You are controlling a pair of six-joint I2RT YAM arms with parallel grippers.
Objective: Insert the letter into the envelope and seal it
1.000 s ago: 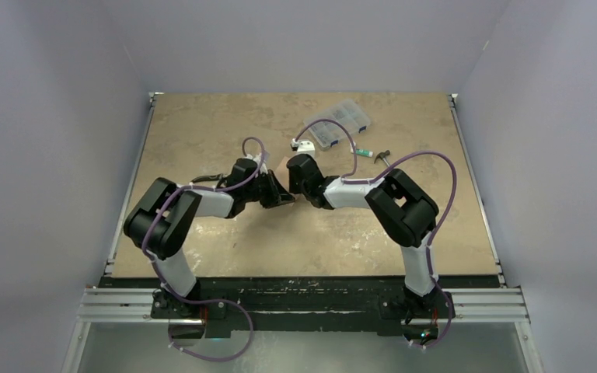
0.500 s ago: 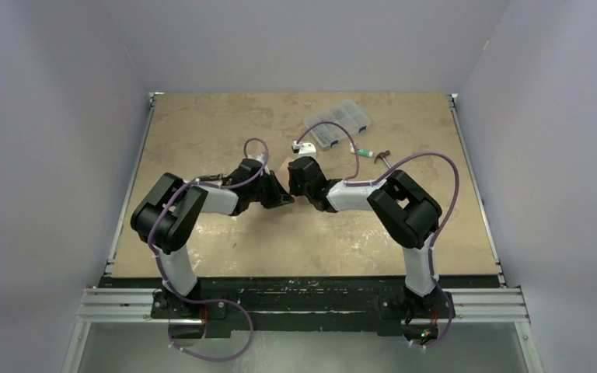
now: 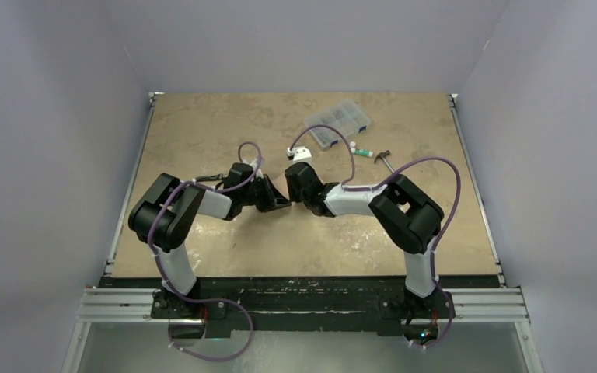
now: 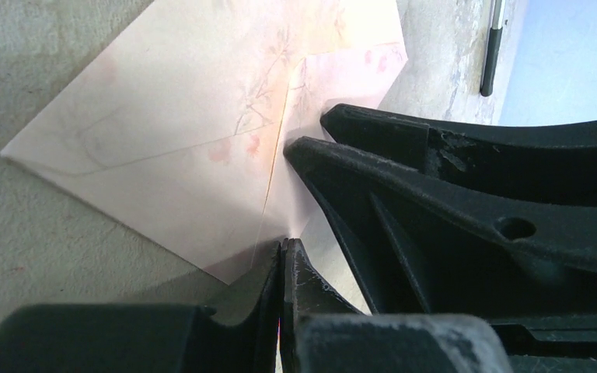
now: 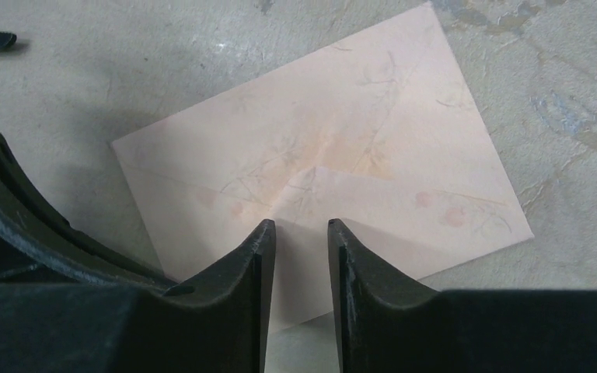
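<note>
The envelope (image 5: 326, 171) lies flat on the table, salmon-tan with faint flower prints and diagonal seams, its flap side up. No separate letter shows. My right gripper (image 5: 301, 227) hovers over the envelope's near edge, open, with only paper showing in the gap between its fingers. My left gripper (image 4: 284, 245) is shut, its tips meeting at the envelope's (image 4: 171, 132) lower edge, right beside the right gripper's fingers (image 4: 435, 194). From above, the left gripper (image 3: 280, 202) and the right gripper (image 3: 294, 190) meet tip to tip at mid-table and hide the envelope.
A clear plastic compartment box (image 3: 337, 122) sits at the back right. Nearer are a small white object (image 3: 301, 154), a green-and-white tube (image 3: 364, 152) and a small hammer-like tool (image 3: 383, 158). A dark rod (image 4: 494, 47) lies beyond the envelope.
The right gripper's jaws have opened wider. Both grippers have drifted slightly toward the near side, and now cover the strip of envelope that showed between them earlier.
</note>
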